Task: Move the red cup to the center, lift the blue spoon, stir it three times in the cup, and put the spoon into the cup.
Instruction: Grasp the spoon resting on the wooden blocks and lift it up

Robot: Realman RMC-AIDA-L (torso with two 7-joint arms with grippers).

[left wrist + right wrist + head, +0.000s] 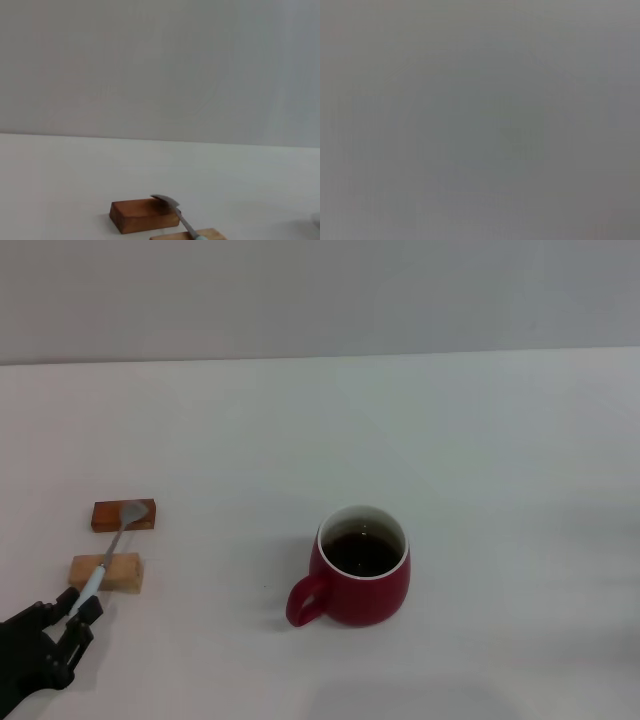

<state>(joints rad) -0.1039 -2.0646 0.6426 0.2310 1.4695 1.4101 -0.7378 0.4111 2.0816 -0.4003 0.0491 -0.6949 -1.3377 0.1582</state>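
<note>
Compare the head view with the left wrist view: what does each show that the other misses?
Only the head view shows the red cup, dark liquid inside, and the left gripper at the blue spoon handle's end. Only the left wrist view shows the spoon bowl and the darker wooden block from low at the side. Both show the spoon lying across two wooden blocks on the white table.

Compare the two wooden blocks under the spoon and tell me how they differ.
The far block is dark reddish-brown; the near block is pale tan. The far block carries the blue spoon's grey bowl, while the near block carries its light-blue handle. The near block lies closer to the left gripper. Both are small flat rectangles lying on the white table.
</note>
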